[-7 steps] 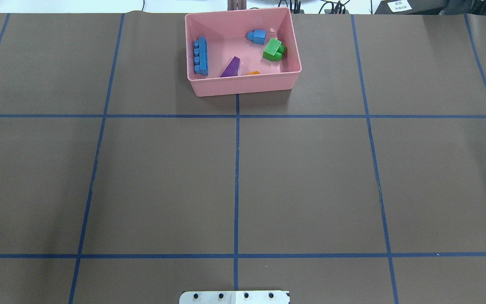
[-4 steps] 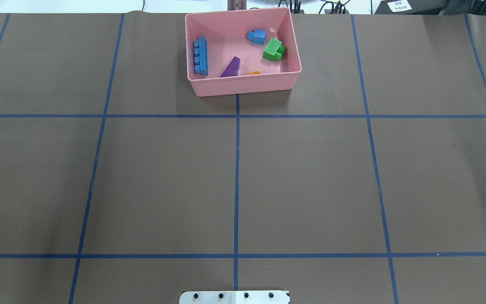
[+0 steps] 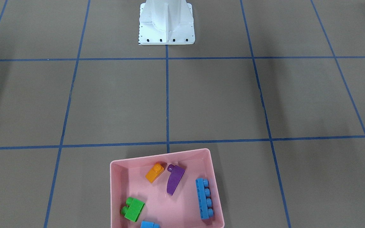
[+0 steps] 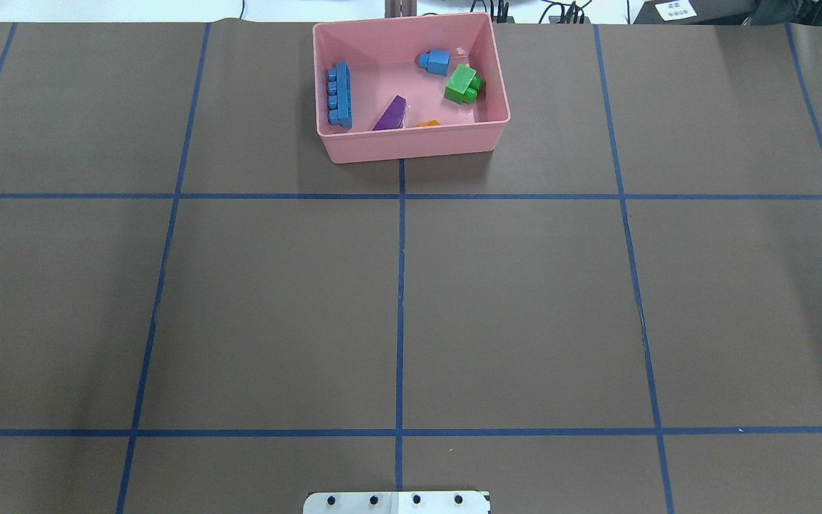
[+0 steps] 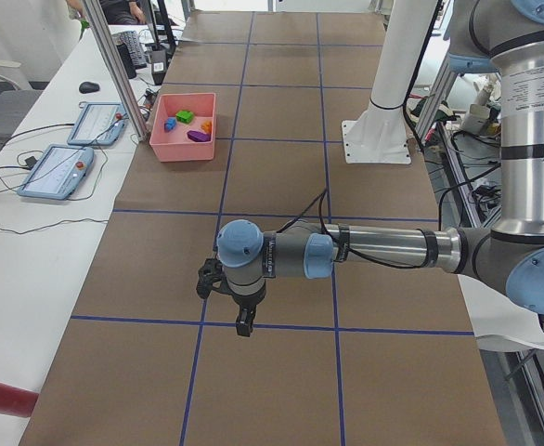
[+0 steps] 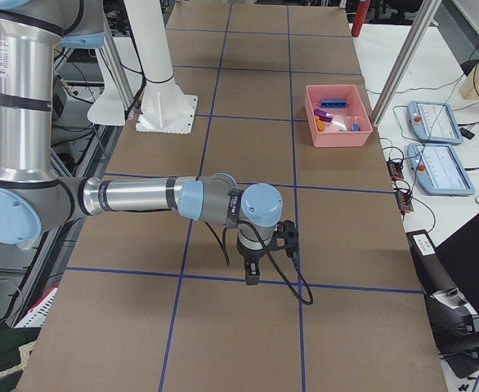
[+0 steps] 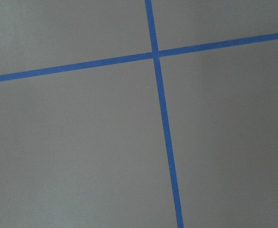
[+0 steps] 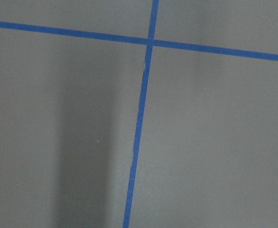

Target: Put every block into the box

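Five blocks all lie inside the box, so I judge the placing done and no pick in hand. The brown surface (image 4: 525,300) has both arms stretched low over it, well apart from the box; the left fingers (image 5: 241,323) and right fingers (image 6: 251,273) point down, but I cannot tell whether they stand apart or together. The pink box (image 4: 411,146) sits at the far edge, holding the long blue block (image 4: 340,95), green block (image 4: 462,84), purple block (image 4: 391,114), orange block (image 3: 155,172) and small blue block (image 4: 434,61). Next, probably only a check and a retreat.
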